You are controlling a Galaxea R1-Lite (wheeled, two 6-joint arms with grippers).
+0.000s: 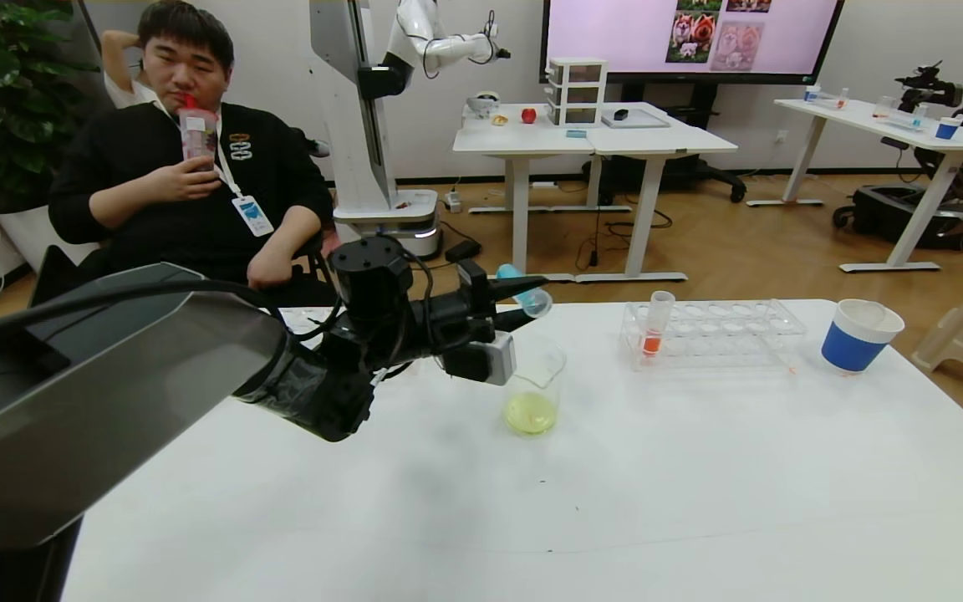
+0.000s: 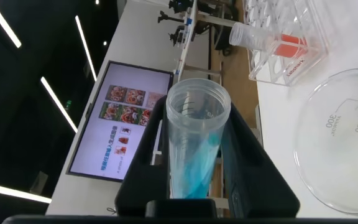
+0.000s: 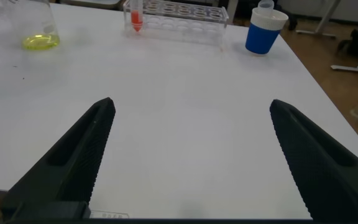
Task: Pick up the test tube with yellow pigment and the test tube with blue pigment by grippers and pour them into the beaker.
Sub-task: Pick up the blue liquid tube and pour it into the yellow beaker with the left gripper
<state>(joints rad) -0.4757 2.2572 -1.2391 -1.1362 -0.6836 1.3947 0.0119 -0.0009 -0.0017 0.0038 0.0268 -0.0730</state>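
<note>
My left gripper (image 1: 536, 298) is shut on the test tube with blue pigment (image 1: 523, 291) and holds it tilted, mouth down and to the right, just above the beaker (image 1: 534, 389). In the left wrist view the tube (image 2: 194, 155) sits between the black fingers (image 2: 143, 163), with blue liquid in its bottom and along its wall; the beaker's rim (image 2: 347, 137) is beside it. The beaker holds yellow liquid at its bottom. The test tube with yellow pigment is in the blue and white paper cup. My right gripper (image 3: 191, 109) is open and empty over bare table.
A clear tube rack (image 1: 711, 333) with one orange-liquid tube (image 1: 657, 326) stands right of the beaker. A blue white-rimmed paper cup (image 1: 859, 334) is at the far right. A seated person is behind the table's far left edge.
</note>
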